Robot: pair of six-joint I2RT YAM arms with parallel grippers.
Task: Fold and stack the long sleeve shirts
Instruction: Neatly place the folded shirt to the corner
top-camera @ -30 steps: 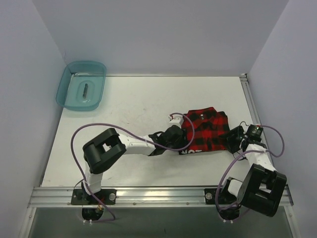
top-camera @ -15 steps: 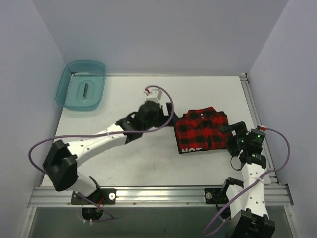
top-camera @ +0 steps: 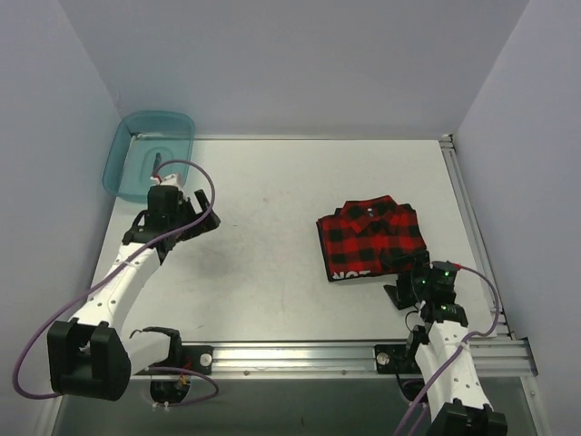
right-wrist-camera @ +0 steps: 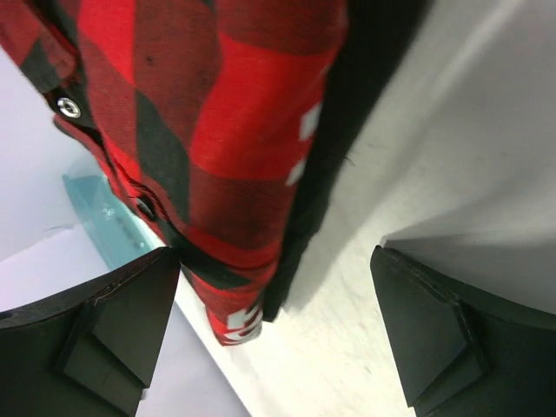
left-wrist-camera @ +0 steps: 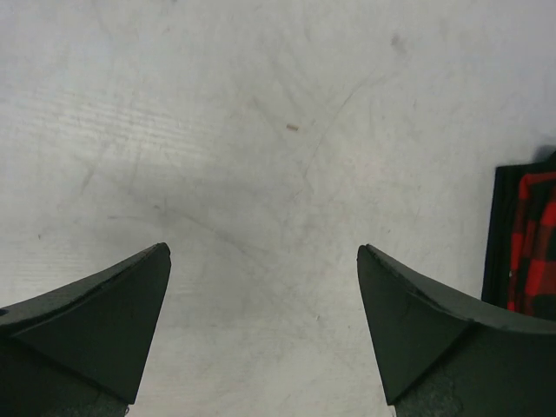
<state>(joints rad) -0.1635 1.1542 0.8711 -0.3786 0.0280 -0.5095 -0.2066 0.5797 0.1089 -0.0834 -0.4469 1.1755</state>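
— Nearest us, our right gripper (top-camera: pixel 398 277) gapes wide and empty, just beside the folded plaid shirt (top-camera: pixel 370 238) at near right.
— It lies on the black shirt (right-wrist-camera: pixel 356 95) (only an edge shows). Our left gripper (left-wrist-camera: pixel 262 252), far left near the bin (top-camera: pixel 118 168), is spread wide too, holding nothing. We judge the stack done.

- Left gripper (top-camera: pixel 201 221): withdrawn from the left edge of the folded red-and-black plaid flannel shirt (top-camera: pixel 368 238). It has swung across the white table (top-camera: pixel 272 182) and now sits just beside the translucent teal plastic bin (top-camera: pixel 136 136), well apart from the shirt.
- Right gripper (top-camera: pixel 398 280): drawn back from the shirt's right edge towards the near side, now close by its near right corner.
- Jaws of both grippers: widened from partly closed to fully spread, nothing between them.
- Shirt's left edge: previously covered by the left arm, now exposed.
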